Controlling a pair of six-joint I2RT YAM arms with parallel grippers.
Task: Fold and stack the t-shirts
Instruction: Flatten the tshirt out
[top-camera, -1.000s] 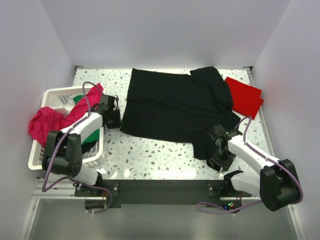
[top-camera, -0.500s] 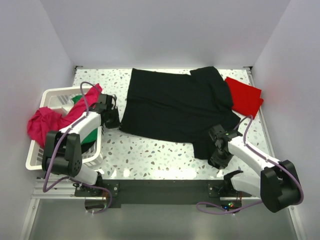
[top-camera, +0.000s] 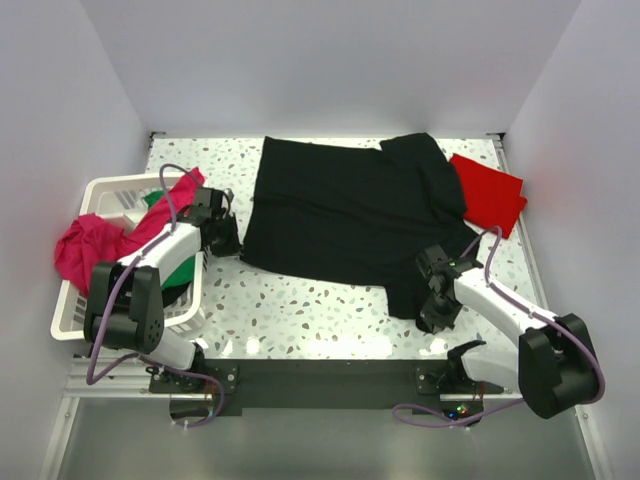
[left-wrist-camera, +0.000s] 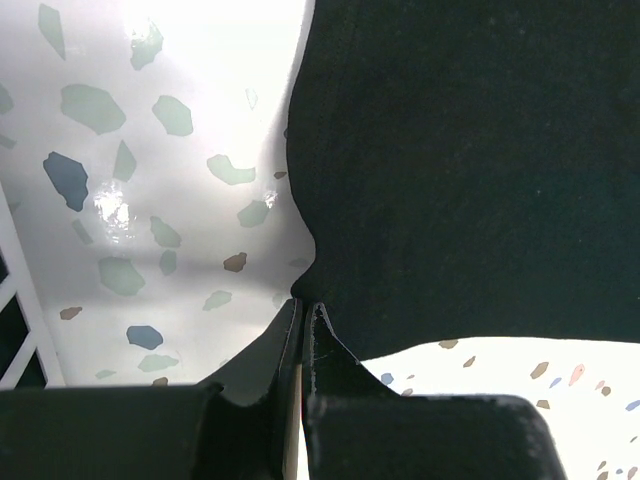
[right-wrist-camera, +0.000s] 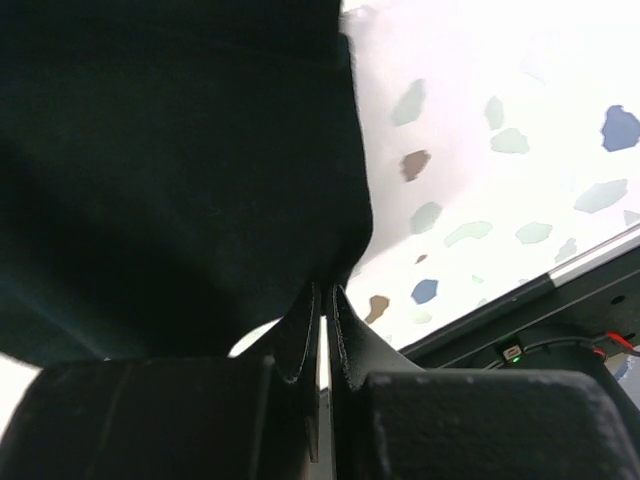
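Note:
A large black t-shirt (top-camera: 350, 215) lies spread flat across the middle of the table. My left gripper (top-camera: 226, 240) is at its near left corner, shut on the hem; in the left wrist view the fingertips (left-wrist-camera: 303, 304) pinch the black t-shirt (left-wrist-camera: 460, 170) at its edge. My right gripper (top-camera: 431, 316) is at the near right corner, shut on the cloth; in the right wrist view the tips (right-wrist-camera: 327, 288) hold the black t-shirt (right-wrist-camera: 180, 170). A red t-shirt (top-camera: 488, 192) lies folded at the far right. A magenta-pink t-shirt (top-camera: 95, 245) and a green t-shirt (top-camera: 178, 275) hang in the basket.
A white slatted laundry basket (top-camera: 75, 318) stands at the left edge of the table, close to my left arm. White walls enclose the speckled tabletop (top-camera: 300, 310). The black front rail (top-camera: 320, 380) runs along the near edge, close to my right gripper.
My right gripper has closed from half open onto the black t-shirt's near right corner. My left gripper stays shut on the left corner and has barely shifted.

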